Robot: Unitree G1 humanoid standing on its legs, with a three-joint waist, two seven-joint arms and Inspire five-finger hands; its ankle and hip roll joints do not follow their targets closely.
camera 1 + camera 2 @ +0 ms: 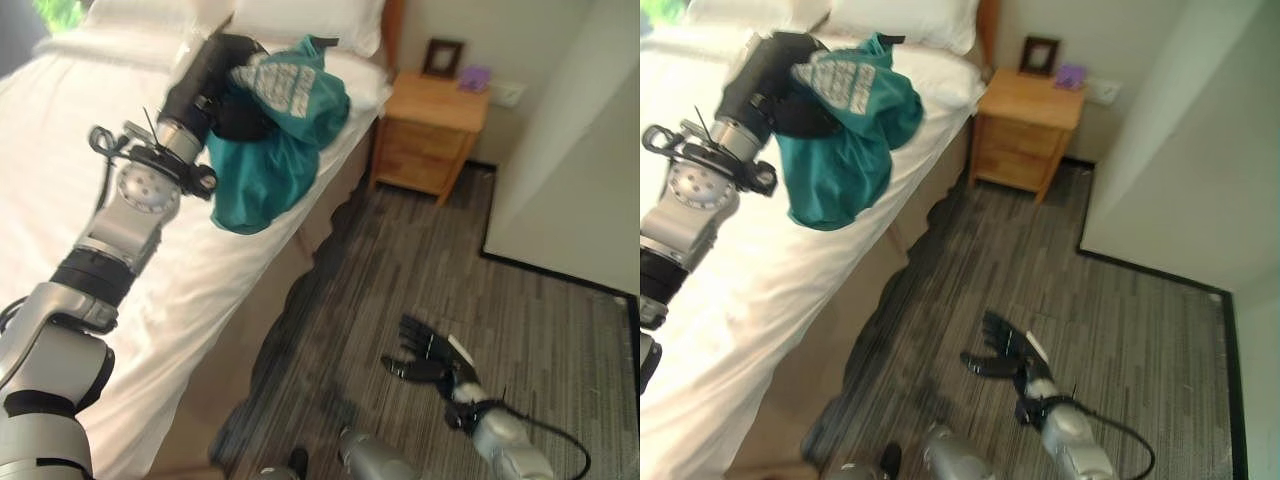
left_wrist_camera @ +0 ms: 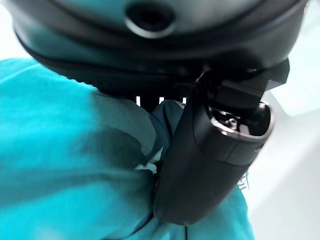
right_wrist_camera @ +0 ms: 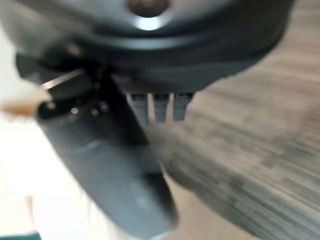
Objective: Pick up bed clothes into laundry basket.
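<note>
The teal garment (image 1: 270,150) is clamped in the left hand (image 1: 225,85), lifted over the bed (image 1: 60,180) at about 11 o'clock; the right hand (image 1: 425,355) hangs spread over the floor (image 1: 560,330) at 5; no basket's spotted, so direction can't be judged.

Left robot hand (image 1: 232,95) raised, clenched (right robot hand (image 1: 425,352) low, splayed).

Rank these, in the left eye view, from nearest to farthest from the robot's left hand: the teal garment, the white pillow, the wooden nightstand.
1. The teal garment, held in the left hand and hanging over the white bed.
2. The white pillow, at the head of the bed just beyond the hand.
3. The wooden nightstand, on the floor past the bed's far corner.
</note>
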